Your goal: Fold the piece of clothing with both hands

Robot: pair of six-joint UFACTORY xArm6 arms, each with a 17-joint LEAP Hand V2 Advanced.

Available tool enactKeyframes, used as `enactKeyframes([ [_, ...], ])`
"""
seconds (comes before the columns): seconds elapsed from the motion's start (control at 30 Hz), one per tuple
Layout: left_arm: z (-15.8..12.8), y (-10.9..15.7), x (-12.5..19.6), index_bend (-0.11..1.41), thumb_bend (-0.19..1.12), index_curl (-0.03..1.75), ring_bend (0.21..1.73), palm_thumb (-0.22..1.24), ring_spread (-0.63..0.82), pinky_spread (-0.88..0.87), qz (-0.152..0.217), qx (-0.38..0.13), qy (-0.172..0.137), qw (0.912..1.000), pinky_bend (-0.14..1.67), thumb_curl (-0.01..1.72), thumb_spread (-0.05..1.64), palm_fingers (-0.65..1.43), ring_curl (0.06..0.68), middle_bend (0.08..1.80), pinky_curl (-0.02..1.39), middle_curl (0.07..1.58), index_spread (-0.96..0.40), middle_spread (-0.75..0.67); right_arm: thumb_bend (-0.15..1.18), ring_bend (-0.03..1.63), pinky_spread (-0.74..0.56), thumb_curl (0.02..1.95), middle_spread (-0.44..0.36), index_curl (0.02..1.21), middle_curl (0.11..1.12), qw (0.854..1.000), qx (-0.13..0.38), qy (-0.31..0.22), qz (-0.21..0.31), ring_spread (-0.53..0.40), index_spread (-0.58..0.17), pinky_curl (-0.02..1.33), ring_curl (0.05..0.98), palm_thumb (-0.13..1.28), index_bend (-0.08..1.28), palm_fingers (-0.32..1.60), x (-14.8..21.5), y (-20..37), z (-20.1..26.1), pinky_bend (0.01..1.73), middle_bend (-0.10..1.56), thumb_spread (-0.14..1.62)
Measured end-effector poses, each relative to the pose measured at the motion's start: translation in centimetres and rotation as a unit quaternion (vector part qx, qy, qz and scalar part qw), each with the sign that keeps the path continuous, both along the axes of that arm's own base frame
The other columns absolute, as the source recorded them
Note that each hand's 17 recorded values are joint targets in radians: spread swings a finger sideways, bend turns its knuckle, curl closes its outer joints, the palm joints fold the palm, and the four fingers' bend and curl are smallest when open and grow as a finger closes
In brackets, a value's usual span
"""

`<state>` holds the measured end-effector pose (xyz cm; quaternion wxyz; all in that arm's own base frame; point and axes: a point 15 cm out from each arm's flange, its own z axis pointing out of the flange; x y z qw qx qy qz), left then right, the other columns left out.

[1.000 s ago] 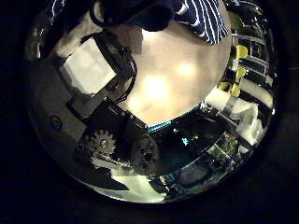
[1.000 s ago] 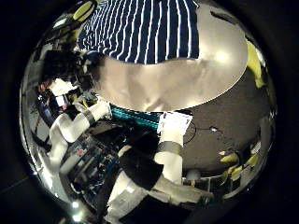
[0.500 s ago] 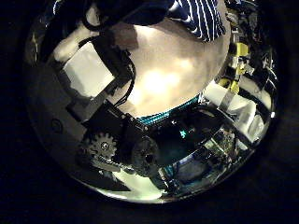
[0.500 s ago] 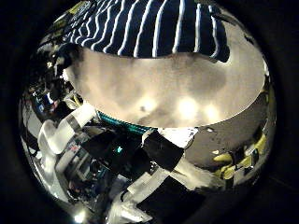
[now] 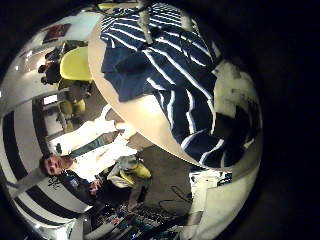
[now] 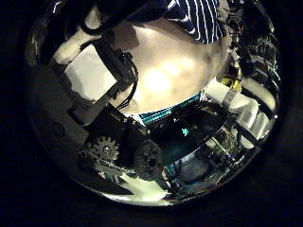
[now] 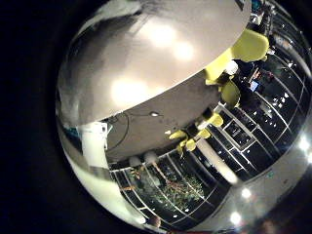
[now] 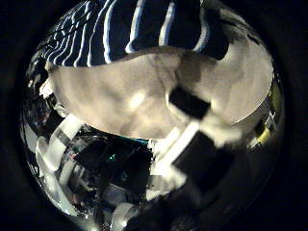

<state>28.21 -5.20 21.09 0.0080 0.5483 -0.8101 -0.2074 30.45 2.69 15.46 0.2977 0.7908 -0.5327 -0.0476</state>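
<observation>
The piece of clothing (image 5: pixel 150 70) is dark cloth with light stripes and lies rumpled on a round pale table (image 5: pixel 128 112). It fills much of the left little finger side palm view, close to my left hand (image 5: pixel 235 95). In the right thumb side palm view the clothing (image 8: pixel 135 29) spans the table's far part, and a finger (image 8: pixel 197 115) of my right hand reaches over bare table (image 8: pixel 115 96) short of the cloth.
Chairs (image 5: pixel 75 65) also stand past the table's edge in the left little finger side palm view.
The right thumb side view has shifted closer to the striped clothing, and a finger has swung further into it. The left thumb side view has shifted a little; about as much cloth shows.
</observation>
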Motion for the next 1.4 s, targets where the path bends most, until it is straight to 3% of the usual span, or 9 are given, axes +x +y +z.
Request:
enactKeyframes([
  [0.03, 0.1, 0.0, 0.0, 0.18, -0.01, 1.40, 1.42, 0.88, -0.47, -0.60, 0.000, -0.001, -0.001, 1.0000, 1.32, 0.57, 1.12, 0.88, 0.519, 0.78, 0.75, 1.23, -0.62, -0.66, 0.01, 1.00, -0.28, 0.38, -0.250, 0.32, 0.51, 1.000, 0.002, -0.006, 0.000, -0.292, -0.394, 0.23, 0.347, 0.72, 0.21, 1.01, 0.3, 0.1, -0.1, 0.91, 0.56, 1.11],
  [0.07, 0.1, 0.1, 0.0, 0.18, -0.01, 1.41, 1.42, 0.88, -0.47, -0.60, 0.000, -0.001, -0.001, 1.0000, 1.32, 0.57, 1.12, 0.88, 0.519, 0.78, 0.75, 1.23, -0.62, -0.66, 0.02, 1.02, -0.29, 0.39, -0.275, 0.36, 0.54, 1.000, 0.005, -0.013, 0.001, -0.289, -0.416, 0.26, 0.374, 0.75, 0.31, 1.19, 0.6, 0.3, -0.3, 0.96, 0.63, 1.11],
  [0.17, 0.4, 0.2, -0.1, 0.18, -0.01, 1.43, 1.42, 0.88, -0.47, -0.59, -0.005, -0.005, 0.001, 1.0000, 1.32, 0.57, 1.12, 0.88, 0.518, 0.77, 0.75, 1.24, -0.61, -0.67, 0.04, 1.11, -0.28, 0.42, -0.282, 0.49, 0.65, 0.998, 0.027, -0.055, 0.005, -0.285, -0.441, 0.35, 0.448, 0.83, 0.55, 1.29, 2.5, 1.2, -0.5, 1.10, 0.82, 1.13],
  [0.23, 0.7, 0.3, -0.1, 0.17, -0.02, 1.45, 1.42, 0.87, -0.47, -0.59, -0.007, -0.010, 0.003, 0.9999, 1.32, 0.57, 1.12, 0.88, 0.517, 0.77, 0.74, 1.24, -0.61, -0.67, 0.05, 1.19, -0.27, 0.44, -0.279, 0.59, 0.71, 0.996, 0.041, -0.085, 0.003, -0.285, -0.442, 0.40, 0.495, 0.88, 0.73, 1.24, 3.8, 1.4, 0.0, 1.20, 0.93, 1.19],
  [0.47, 1.9, 0.4, -0.8, 0.17, -0.02, 1.48, 1.42, 0.85, -0.47, -0.59, -0.019, -0.031, 0.009, 0.9993, 1.33, 0.56, 1.11, 0.88, 0.514, 0.76, 0.73, 1.25, -0.58, -0.68, 0.06, 1.35, -0.22, 0.49, -0.261, 0.77, 0.84, 0.990, 0.050, -0.130, -0.029, -0.267, -0.400, 0.53, 0.610, 0.93, 0.96, 1.06, 4.4, -1.6, 4.3, 1.37, 1.14, 1.28],
  [0.83, 4.0, 1.4, -2.6, 0.17, -0.02, 1.51, 1.41, 0.84, -0.47, -0.58, -0.029, -0.047, 0.017, 0.9983, 1.33, 0.55, 1.11, 0.89, 0.510, 0.75, 0.72, 1.25, -0.54, -0.70, 0.02, 1.43, -0.19, 0.54, -0.234, 0.90, 0.92, 0.981, 0.062, -0.174, -0.060, -0.249, -0.361, 0.68, 0.705, 0.93, 1.06, 0.94, 2.7, -5.2, 10.5, 1.44, 1.24, 1.32],
  [1.03, 5.7, 1.6, -2.9, 0.17, -0.01, 1.52, 1.41, 0.84, -0.48, -0.59, -0.034, -0.058, 0.015, 0.9976, 1.34, 0.55, 1.11, 0.89, 0.508, 0.75, 0.72, 1.25, -0.52, -0.71, 0.01, 1.45, -0.18, 0.56, -0.224, 0.94, 0.94, 0.978, 0.093, -0.178, -0.063, -0.241, -0.347, 0.74, 0.731, 0.94, 1.08, 0.92, 1.2, -4.3, 12.4, 1.45, 1.27, 1.33],
  [1.4, 9.5, 2.0, -1.3, 0.16, -0.02, 1.53, 1.41, 0.84, -0.48, -0.58, -0.033, -0.058, 0.024, 0.9974, 1.34, 0.54, 1.10, 0.89, 0.505, 0.74, 0.70, 1.25, -0.49, -0.72, -0.01, 1.46, -0.18, 0.60, -0.209, 0.97, 0.95, 0.970, 0.131, -0.194, -0.058, -0.231, -0.330, 0.84, 0.754, 0.97, 1.09, 0.92, 1.9, -2.8, 15.1, 1.41, 1.29, 1.31],
])
